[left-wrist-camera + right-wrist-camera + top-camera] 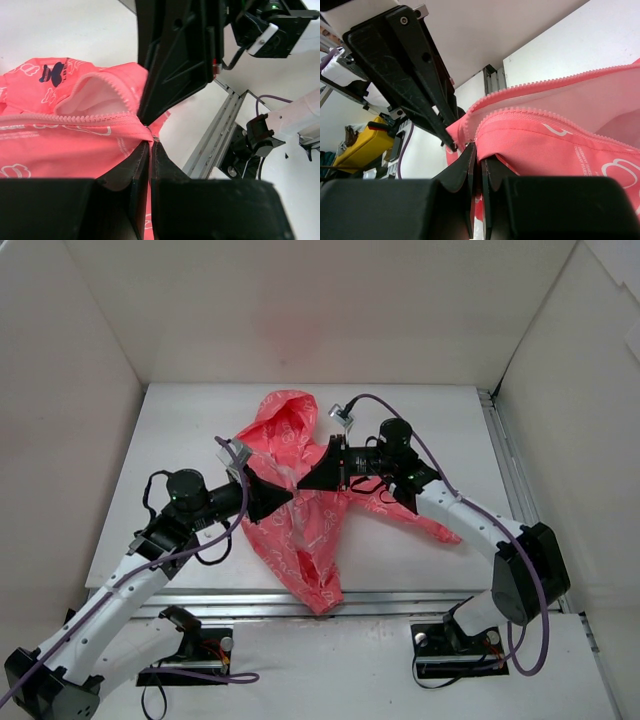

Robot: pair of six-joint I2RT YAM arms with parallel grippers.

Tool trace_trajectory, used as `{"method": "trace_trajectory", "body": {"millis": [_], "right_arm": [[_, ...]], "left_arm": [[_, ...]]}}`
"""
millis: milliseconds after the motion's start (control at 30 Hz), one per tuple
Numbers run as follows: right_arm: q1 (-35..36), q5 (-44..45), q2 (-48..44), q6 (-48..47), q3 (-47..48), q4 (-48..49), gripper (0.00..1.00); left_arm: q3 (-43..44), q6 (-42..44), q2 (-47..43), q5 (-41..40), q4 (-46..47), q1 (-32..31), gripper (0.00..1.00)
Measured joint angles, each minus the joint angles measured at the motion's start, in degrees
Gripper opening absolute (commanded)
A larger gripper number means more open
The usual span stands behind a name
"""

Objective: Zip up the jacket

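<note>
The coral-pink jacket [300, 505] lies crumpled mid-table, its lower part hanging over the front edge. Both grippers meet over its middle, tip to tip. My left gripper [277, 498] is shut on jacket fabric at the end of the zipper [75, 119], where a small metal piece shows at the fingertips [142, 150]. My right gripper [311, 478] is shut on the jacket beside the same spot [474, 148]. The zipper's two rows of teeth [535, 111] stand apart, with white lining [95, 102] showing between them. A dark blue emblem [52, 72] sits at upper left.
White walls enclose the table on three sides. An aluminium rail [505, 455] runs along the right edge and another along the front [400, 598]. The right arm's camera and purple cable [345, 412] rise above the jacket. A yellow object [365, 145] sits off the table.
</note>
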Motion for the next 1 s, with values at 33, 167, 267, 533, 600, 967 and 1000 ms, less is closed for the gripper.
{"method": "trace_trajectory", "body": {"millis": [33, 167, 267, 533, 600, 967, 1000], "right_arm": [[-0.2, 0.0, 0.2, 0.0, 0.0, 0.0, 0.0], [-0.5, -0.4, 0.5, 0.0, 0.5, -0.2, 0.0], [-0.6, -0.7, 0.7, 0.0, 1.2, -0.6, 0.0], [-1.0, -0.7, 1.0, 0.0, 2.6, -1.6, 0.0], [-1.3, -0.7, 1.0, -0.1, 2.6, -1.9, 0.0], [-2.1, -0.3, -0.3, -0.5, 2.6, -2.5, 0.0], [-2.1, -0.3, -0.3, -0.5, 2.6, -2.5, 0.0]], "left_arm": [[-0.1, 0.0, 0.0, 0.5, 0.3, -0.2, 0.0], [-0.8, 0.2, 0.0, 1.7, 1.7, -0.3, 0.0], [-0.8, 0.6, 0.2, 1.9, 2.0, -0.3, 0.0], [-0.8, 0.9, 1.4, 1.7, 2.6, -0.4, 0.0], [-0.8, 0.8, 1.8, 1.6, 2.6, -0.4, 0.0], [-0.8, 0.4, 3.1, 1.4, 3.6, -0.6, 0.0], [-0.8, 0.5, 3.0, 1.2, 3.4, -0.6, 0.0]]}}
